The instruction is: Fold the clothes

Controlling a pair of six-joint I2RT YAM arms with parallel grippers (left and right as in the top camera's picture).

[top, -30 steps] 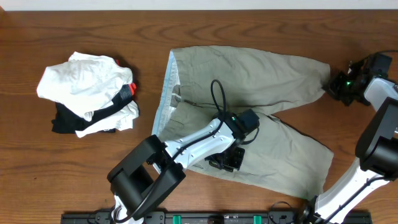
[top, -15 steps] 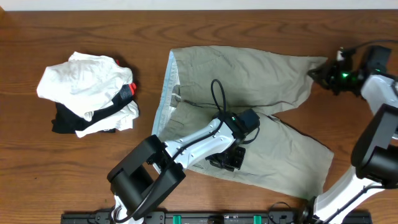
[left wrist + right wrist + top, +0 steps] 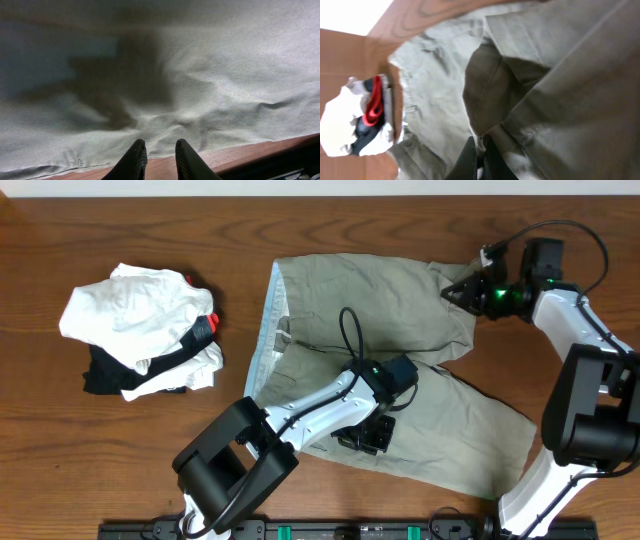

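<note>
The brown wooden desk [image 3: 100, 440] carried everything. The khaki shorts [image 3: 380, 300] lay spread across its middle and right part, waist toward the left. Their pale blue inner waistband [image 3: 266, 330] showed along that left edge. The near leg lay flat, running out toward the front right. The far leg was bunched and raised at its end, where the cloth doubled over itself.

Well apart to the left sat a pile of white and black garments [image 3: 140, 330] with a red bit [image 3: 207, 325] on its right side.

The left arm reached from the front edge over the near leg, a black cable [image 3: 348, 330] looping above it. The left gripper [image 3: 364, 440] pointed down at the cloth close to the hem. In the wrist view the left gripper's fingers [image 3: 136, 159] stood slightly spread above the fabric edge and a strip of bare desk. Nothing could be seen pinched between them.

The right arm curved in from the right edge. The right gripper [image 3: 462, 292] was pressed together on the end of the far leg. Its wrist view showed the jaws closed on a fold of khaki cloth, holding it up off the desk.
</note>
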